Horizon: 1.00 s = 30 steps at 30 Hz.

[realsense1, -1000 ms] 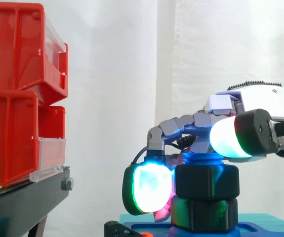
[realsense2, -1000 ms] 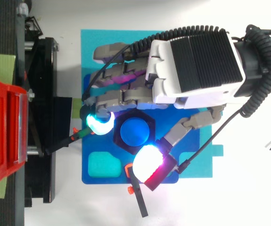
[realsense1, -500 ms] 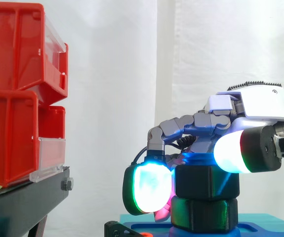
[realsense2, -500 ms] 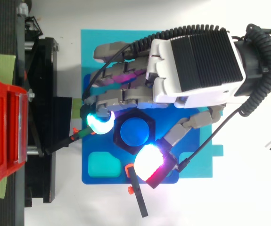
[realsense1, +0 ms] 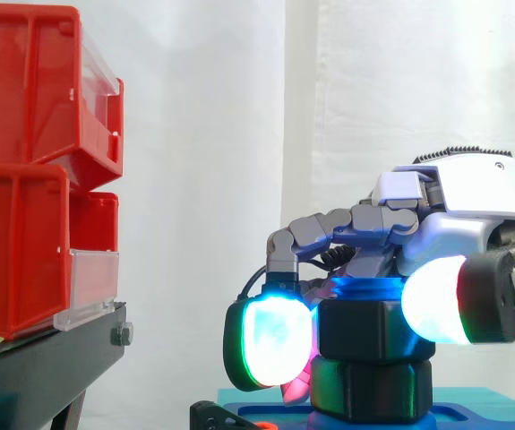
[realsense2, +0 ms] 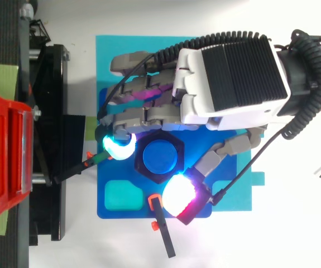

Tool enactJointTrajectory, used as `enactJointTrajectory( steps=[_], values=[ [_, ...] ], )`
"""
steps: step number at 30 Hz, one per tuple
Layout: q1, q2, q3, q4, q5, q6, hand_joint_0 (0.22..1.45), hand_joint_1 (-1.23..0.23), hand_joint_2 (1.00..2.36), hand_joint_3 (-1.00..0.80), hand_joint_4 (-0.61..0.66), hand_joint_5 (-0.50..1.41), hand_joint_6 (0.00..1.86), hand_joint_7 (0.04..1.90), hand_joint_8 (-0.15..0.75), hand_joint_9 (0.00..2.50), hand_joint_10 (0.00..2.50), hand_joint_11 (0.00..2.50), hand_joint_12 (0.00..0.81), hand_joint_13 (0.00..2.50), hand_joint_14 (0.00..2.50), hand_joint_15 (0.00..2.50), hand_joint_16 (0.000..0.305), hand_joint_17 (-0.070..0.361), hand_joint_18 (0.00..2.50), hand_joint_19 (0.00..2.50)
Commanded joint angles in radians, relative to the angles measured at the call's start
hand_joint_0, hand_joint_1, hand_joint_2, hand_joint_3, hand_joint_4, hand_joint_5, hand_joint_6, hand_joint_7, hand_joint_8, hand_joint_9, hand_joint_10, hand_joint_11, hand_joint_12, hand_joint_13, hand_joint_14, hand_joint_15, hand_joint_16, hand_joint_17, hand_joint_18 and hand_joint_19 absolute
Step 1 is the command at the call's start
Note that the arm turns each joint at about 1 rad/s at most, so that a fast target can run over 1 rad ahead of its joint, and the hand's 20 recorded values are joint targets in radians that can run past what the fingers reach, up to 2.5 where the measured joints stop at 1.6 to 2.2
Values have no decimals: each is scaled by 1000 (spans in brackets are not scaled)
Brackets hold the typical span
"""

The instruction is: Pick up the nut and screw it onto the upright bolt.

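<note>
- Nut: black hexagonal plastic nut [realsense1: 375, 330] [realsense2: 142, 166], threaded on the blue upright bolt [realsense2: 159, 157], whose round top shows through the bore from above. From the side, the nut appears to touch a second black hexagonal collar [realsense1: 371, 391] standing on the dark blue base plate [realsense2: 132, 212].
- Hand: white-backed robot hand [realsense2: 233, 72] around the nut, not yet gripping it. A cyan-glowing fingertip pad [realsense2: 117, 146] lies against the flank facing the red plastic bins [realsense2: 4, 156]. The white-and-red thumb pad [realsense2: 180, 194] sits at the opposite corner.
- Hazard, slip: the thumb pad seems about to bear on a corner rather than a flat. Under a turning load it could ride off and leave the nut unturned.
- Hazard, binding: unequal side pressure could tilt the nut on its thread. The thread engagement itself is hidden.
- Hazard, over-travel: with the nut apparently down on the collar, more torque could jam the pair or drag the base plate across the teal mat [realsense2: 107, 50].
</note>
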Motion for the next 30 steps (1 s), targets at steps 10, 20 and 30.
enactJointTrajectory(
  steps=[10,20,30],
  values=[
    [0,0,0,0,0,2,320,-665,1000,-500,246,-93,502,1232,323,771,0,58,407,439,0,0,49,111,196,0],
    [-2,0,0,0,-1,2,436,-744,1000,-500,175,-72,540,1400,276,723,3,97,358,358,0,0,41,92,89,0],
    [-2,0,0,0,-1,2,472,-775,1000,-500,143,-81,640,1339,267,743,4,116,339,360,0,0,37,83,77,0]
  ],
)
